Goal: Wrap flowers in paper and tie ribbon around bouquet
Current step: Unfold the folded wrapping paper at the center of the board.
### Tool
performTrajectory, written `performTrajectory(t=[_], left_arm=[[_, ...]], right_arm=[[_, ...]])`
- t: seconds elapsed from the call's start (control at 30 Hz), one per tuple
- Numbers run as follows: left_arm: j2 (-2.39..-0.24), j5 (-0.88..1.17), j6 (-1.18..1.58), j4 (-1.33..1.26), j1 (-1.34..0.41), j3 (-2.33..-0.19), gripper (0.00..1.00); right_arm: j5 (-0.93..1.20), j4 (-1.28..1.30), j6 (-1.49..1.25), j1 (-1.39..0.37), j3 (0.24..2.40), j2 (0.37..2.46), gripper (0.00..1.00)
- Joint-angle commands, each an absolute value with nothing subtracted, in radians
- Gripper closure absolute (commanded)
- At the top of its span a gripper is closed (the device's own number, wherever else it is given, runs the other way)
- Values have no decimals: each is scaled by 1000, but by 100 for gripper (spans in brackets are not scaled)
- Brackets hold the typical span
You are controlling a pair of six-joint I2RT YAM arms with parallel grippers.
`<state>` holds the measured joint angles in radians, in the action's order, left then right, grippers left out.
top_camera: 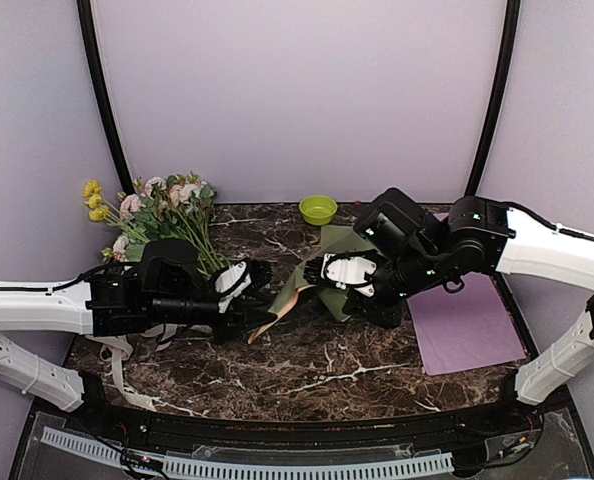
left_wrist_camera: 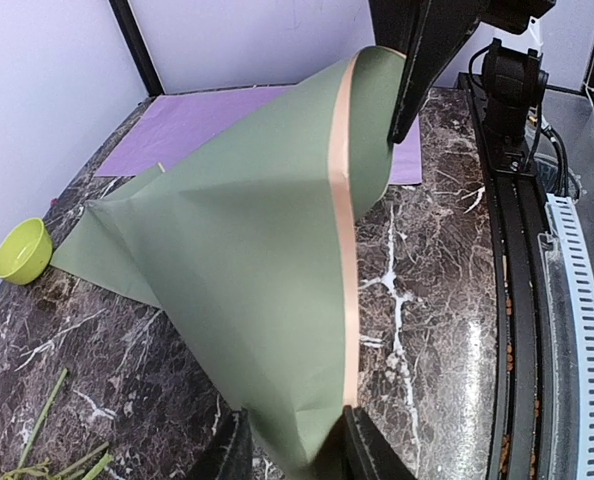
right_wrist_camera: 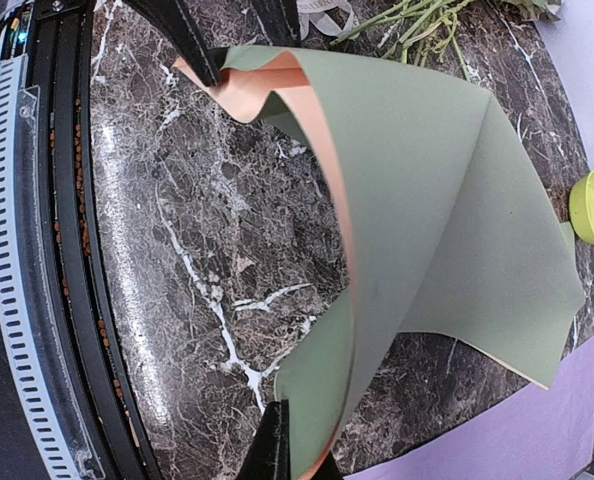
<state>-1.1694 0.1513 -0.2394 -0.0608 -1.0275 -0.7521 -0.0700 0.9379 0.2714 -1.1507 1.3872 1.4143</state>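
Two arms meet over the dark marble table (top_camera: pixel 307 370), and the paper (left_wrist_camera: pixel 257 250) is strung between them. It is a sage-green sheet with a peach one lying against it, lifted into a loose arch with one far corner trailing on the marble. To the right, the purple sheet (top_camera: pixel 467 325) lies flat and plays no part. The flowers (top_camera: pixel 167 215) lie at the left rear, stems pointing toward the middle, well apart from the paper. The ribbon (top_camera: pixel 122 375) trails off the front left under the left arm, and a small green bowl (top_camera: pixel 318 209) sits at the back.

I judge the step in hand to be the early one of laying out the paper, with nothing wrapped or tied yet. The next move calls for spreading both sheets flat on open marble, near enough to the stems that the flowers can be drawn onto them.

The left gripper (left_wrist_camera: pixel 297 455) is part open around one bunched corner, which sits right between its jaws. The right gripper (right_wrist_camera: pixel 297 450) has its jaws together on the opposite corner, both layers pinched.
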Motion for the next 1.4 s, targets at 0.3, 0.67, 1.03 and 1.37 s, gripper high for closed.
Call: performTrajectory(t=[0.3, 0.67, 1.03, 1.37], left_arm=[[-1115, 19, -287, -99, -1023, -739, 69], [-1153, -75, -315, -141, -1023, -731, 73], [-1144, -148, -359, -220, -1026, -711, 64], [-1209, -116, -384, -248, -1028, -727, 61]], right_arm=[[-54, 922, 273, -1146, 1381, 1394, 100], [-34, 927, 272, -1146, 1385, 1402, 100], [-31, 928, 276, -1146, 1385, 1408, 100], [-29, 933, 278, -1145, 1391, 1413, 100]])
